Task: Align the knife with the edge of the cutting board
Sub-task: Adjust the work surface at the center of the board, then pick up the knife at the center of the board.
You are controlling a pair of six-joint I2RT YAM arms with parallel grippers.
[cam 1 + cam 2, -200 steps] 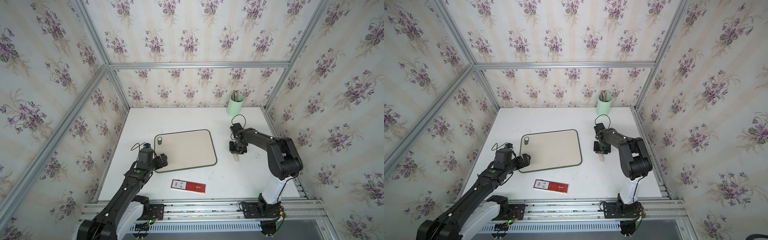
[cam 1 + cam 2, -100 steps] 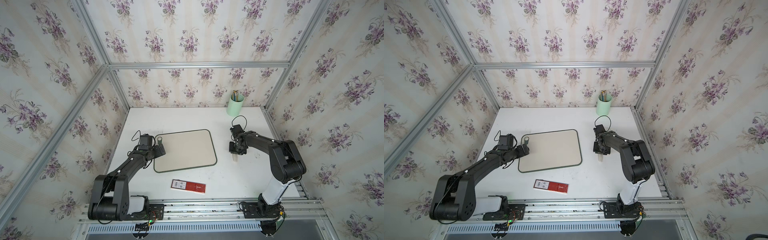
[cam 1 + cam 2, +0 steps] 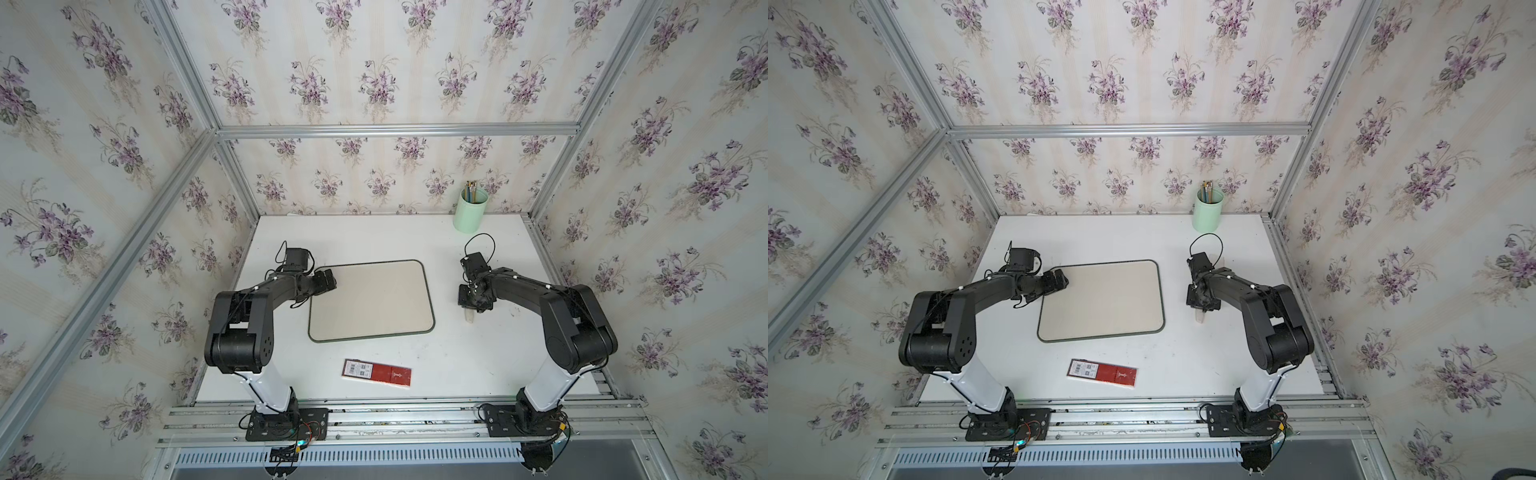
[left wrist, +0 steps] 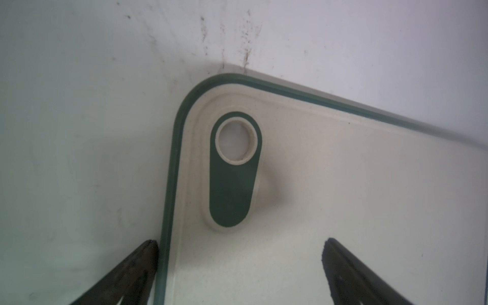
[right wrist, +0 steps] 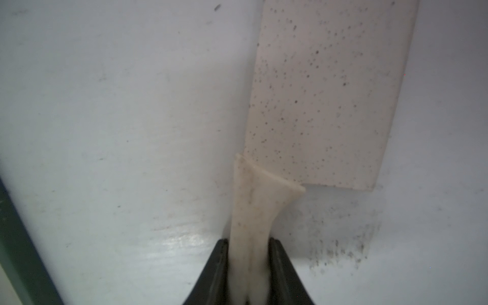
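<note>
The right gripper [image 5: 249, 245], clamped on the speckled white knife [image 5: 327, 100], should slide it flat against the beige green-rimmed cutting board [image 3: 370, 303] mid-frame.

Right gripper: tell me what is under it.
The knife, blade flat on the table, handle clamped in the right gripper. In both top views the arm covers most of it; only the handle's end shows clearly.

We get bright, even top views; wrist views are dimmer and soft, with glare on the table [image 5: 182, 243].
</note>
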